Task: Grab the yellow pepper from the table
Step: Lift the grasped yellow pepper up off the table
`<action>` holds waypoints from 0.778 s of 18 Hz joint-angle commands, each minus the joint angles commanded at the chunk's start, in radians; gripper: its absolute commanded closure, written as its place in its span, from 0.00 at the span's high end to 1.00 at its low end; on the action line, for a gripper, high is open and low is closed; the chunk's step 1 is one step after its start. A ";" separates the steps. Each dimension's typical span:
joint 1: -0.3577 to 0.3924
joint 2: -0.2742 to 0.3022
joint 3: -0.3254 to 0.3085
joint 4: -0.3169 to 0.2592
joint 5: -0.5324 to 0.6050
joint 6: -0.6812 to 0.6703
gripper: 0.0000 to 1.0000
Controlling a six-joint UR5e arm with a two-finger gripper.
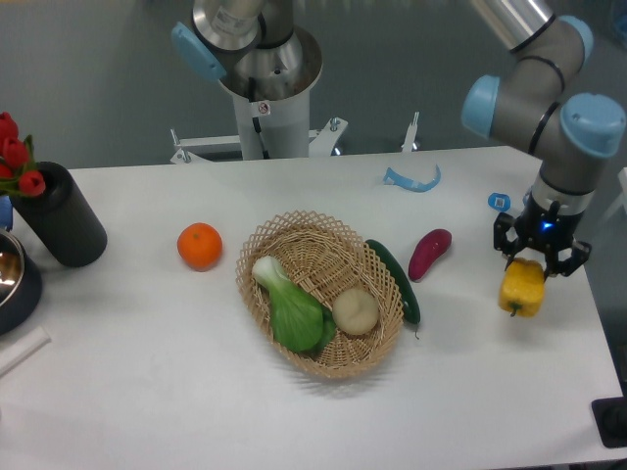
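Gripper (538,262) is clamped on the upper part of the yellow pepper (522,288), fingers on either side of its upper end, pointing straight down. Pepper is at the far right of the table (147,392), right of the purple-red vegetable (429,253); it looks raised off the surface, with a faint shadow below it. Its long axis runs roughly vertical, blunt bottom end up inside the gripper and so hidden, green stem end down and tilted slightly left. Wicker basket (375,269) sits mid-table holding a bok choy (286,303) and a round beige item (355,311). A cucumber (396,279) lies against the basket's right rim, long axis running near-far. Orange (200,245) sits left of the basket, apart from it. Black vase (62,217) with red tulips (14,155) stands at the far left edge. A light blue curved piece (412,180) lies near the table's far edge.
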 joint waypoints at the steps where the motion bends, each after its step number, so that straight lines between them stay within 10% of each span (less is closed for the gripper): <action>1: -0.002 -0.002 0.006 -0.003 0.002 0.000 0.42; 6: -0.005 -0.003 0.101 -0.167 0.058 0.021 0.42; 14: -0.023 -0.002 0.134 -0.166 0.110 0.032 0.41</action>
